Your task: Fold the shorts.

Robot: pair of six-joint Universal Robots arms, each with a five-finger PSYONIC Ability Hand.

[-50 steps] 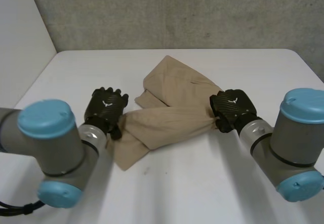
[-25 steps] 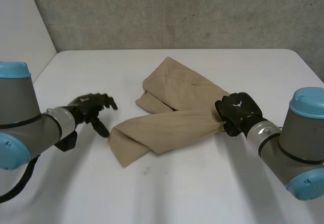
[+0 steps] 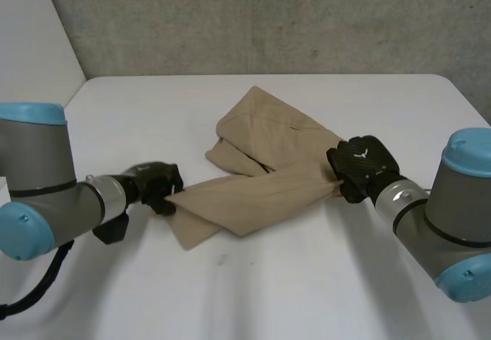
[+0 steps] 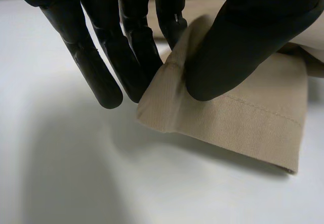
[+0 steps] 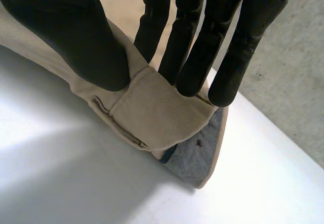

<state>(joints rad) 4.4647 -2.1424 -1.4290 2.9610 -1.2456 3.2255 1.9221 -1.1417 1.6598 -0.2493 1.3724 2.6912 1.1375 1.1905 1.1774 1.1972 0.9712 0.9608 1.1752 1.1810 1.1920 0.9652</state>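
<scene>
The tan shorts (image 3: 261, 163) lie crumpled in the middle of the white table (image 3: 307, 278), one leg stretched between my two hands. My left hand (image 3: 157, 185) pinches the leg's hemmed end; in the left wrist view its thumb (image 4: 238, 52) presses the hem (image 4: 223, 118) against the fingers (image 4: 131, 47). My right hand (image 3: 359, 165) grips the shorts' right end. In the right wrist view the thumb (image 5: 76, 37) and fingers (image 5: 202, 42) clamp a fold of the waistband (image 5: 162, 118), whose grey-blue inner lining (image 5: 197, 158) shows below.
A grey concrete wall (image 3: 268, 18) runs behind the table's far edge. A white panel (image 3: 31, 48) stands at the left. Bare tabletop lies in front of the shorts and to both sides.
My left hand let go of the shorts, drew back to the left with fingers spread, then came back and shut on the leg's hem. The right hand kept its grip and shifted slightly right.
</scene>
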